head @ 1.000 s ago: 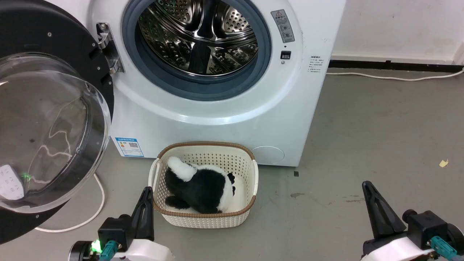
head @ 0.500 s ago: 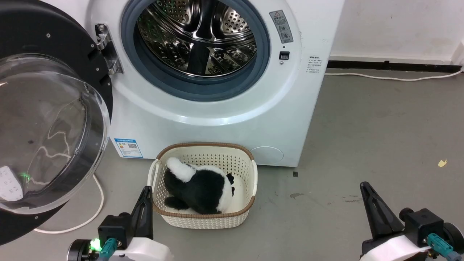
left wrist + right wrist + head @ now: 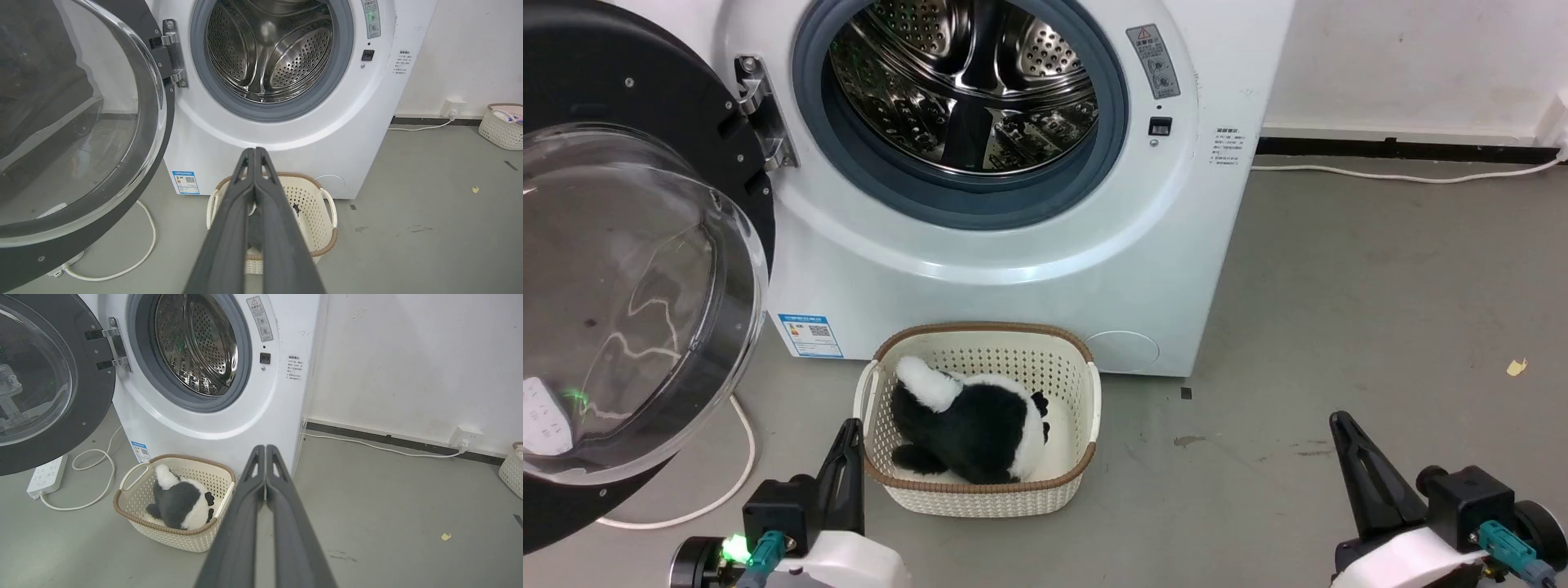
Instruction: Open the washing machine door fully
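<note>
Door wide open, and nothing has shifted since a moment ago except the head camera's slight drift.
The washing machine door [image 3: 629, 269] hangs on its hinge left of the washing machine [image 3: 1029, 269]. The left jaws and right jaws are each pressed together, low over the grey floor [image 3: 1380, 286]. The right wrist view adds a power strip [image 3: 47, 475] lying below the door. A panda toy [image 3: 968, 425] sits in the basket [image 3: 980, 331].

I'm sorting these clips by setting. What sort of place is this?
Likely a laundry corner in a plain room, perhaps a test space: a white front-loading washing machine with its door swung open, a cream basket holding a plush toy, and a bare grey floor.
</note>
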